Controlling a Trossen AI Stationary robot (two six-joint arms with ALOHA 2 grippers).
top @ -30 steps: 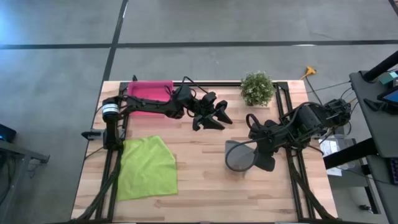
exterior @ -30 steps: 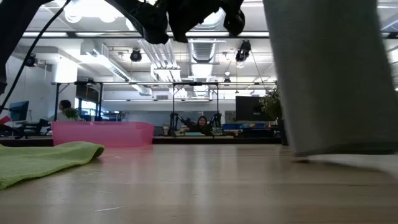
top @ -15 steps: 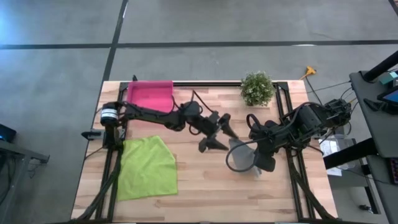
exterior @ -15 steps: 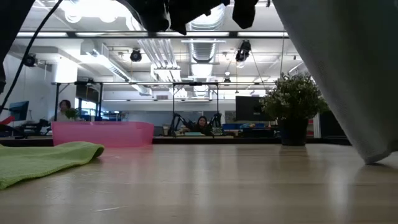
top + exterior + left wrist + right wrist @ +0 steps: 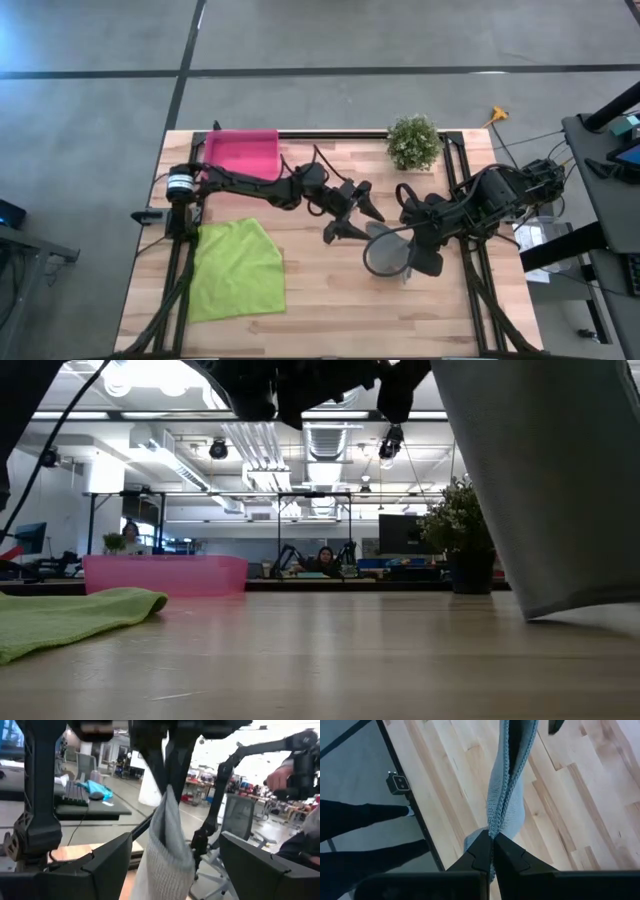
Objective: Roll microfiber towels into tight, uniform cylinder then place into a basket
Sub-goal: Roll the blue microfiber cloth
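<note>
Pinching soft grey microfiber towel (image 5: 506, 795), hanging over wooden table (image 5: 320, 290) — right gripper (image 5: 492, 839) clamped | left gripper (image 5: 355, 212) spread wide beside it

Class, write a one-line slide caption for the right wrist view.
Right tool shut on the hanging grey microfiber towel above the wooden table.

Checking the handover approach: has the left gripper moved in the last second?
Yes. In the high view the left gripper went away from the pink basket, toward the hanging grey towel.

Left end effector (image 5: 352, 210) has reached across to the hanging grey towel (image 5: 386, 250)
</note>
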